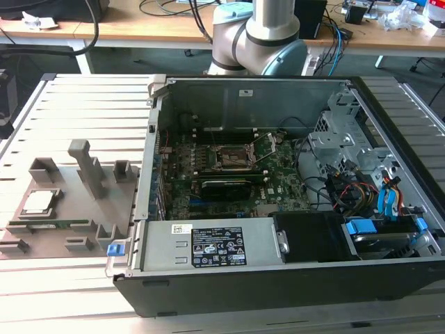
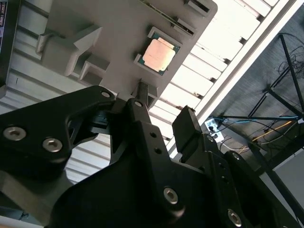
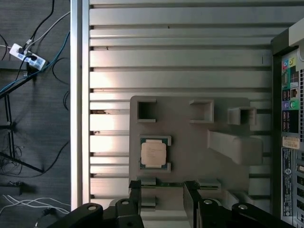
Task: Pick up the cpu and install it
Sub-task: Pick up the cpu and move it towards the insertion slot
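Note:
The cpu (image 1: pixel 39 202) is a small square chip with a silvery top and green rim. It lies flat in a recess of the grey holder plate (image 1: pixel 73 209), to the exterior view's left of the open computer case. Both wrist views look down on the cpu (image 3: pixel 153 154) (image 2: pixel 159 53) from well above. My gripper (image 3: pixel 163 202) (image 2: pixel 164 116) hangs open over the holder's edge, beside the chip and apart from it. Nothing sits between its black fingers (image 3: pixel 135 199). The dark motherboard socket (image 1: pixel 233 157) sits mid-board inside the case.
A long green memory stick (image 1: pixel 52 224) lies on the holder near the cpu. Grey posts (image 1: pixel 87 167) rise from the holder. The case (image 1: pixel 278 195) holds a silver-grey power supply (image 1: pixel 313 236), drive cage and cables. The slatted metal table (image 3: pixel 175 57) ends near floor cables (image 3: pixel 28 57).

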`<state>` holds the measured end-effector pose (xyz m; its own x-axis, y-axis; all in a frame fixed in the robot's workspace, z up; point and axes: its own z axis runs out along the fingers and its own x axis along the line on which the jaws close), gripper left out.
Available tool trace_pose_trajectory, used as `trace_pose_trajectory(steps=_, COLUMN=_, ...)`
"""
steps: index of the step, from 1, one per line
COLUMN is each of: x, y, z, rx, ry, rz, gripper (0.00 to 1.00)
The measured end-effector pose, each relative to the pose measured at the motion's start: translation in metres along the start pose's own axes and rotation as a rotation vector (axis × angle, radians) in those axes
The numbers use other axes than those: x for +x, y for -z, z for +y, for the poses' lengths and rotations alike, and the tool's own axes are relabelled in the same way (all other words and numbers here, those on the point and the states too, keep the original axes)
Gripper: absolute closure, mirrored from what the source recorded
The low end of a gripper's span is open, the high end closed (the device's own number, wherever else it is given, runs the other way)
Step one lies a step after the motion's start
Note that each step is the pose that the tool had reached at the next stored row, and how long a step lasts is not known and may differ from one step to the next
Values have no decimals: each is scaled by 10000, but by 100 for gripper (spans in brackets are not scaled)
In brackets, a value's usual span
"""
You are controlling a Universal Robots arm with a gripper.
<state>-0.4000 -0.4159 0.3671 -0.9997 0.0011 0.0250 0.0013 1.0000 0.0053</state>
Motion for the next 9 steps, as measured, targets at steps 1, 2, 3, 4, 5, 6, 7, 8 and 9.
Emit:
trace_pose_trajectory(steps=1, x=0, y=-4, z=0, rx=0, ry=0, rz=-1, gripper=52)
trace_pose_trajectory(steps=2, x=0, y=-15, z=0, rx=-1, ry=0, rz=-1, gripper=52)
trace_pose_trajectory(steps=3, x=0, y=-24, z=0, rx=0, ry=0, rz=0, gripper=52)
trace_pose_trajectory(steps=4, x=-1, y=-37, z=0, rx=-1, ry=0, rz=-1, gripper=52)
trace_pose_trajectory(steps=5, x=-1, y=-44, z=0, rx=0, ry=0, rz=-1, gripper=52)
trace_pose_trajectory(steps=6, x=-1, y=-50, z=0, rx=0, ry=0, rz=0, gripper=52)
trace_pose_trajectory(steps=7, x=-1, y=-57, z=0, rx=-1, ry=0, rz=-1, gripper=52)
trace_pose_trajectory(steps=8, x=-1, y=-62, z=0, rx=0, ry=0, rz=0, gripper=52)
trace_pose_trajectory(steps=9, x=-2, y=-72, z=0, rx=-1, ry=0, rz=-1, gripper=52)
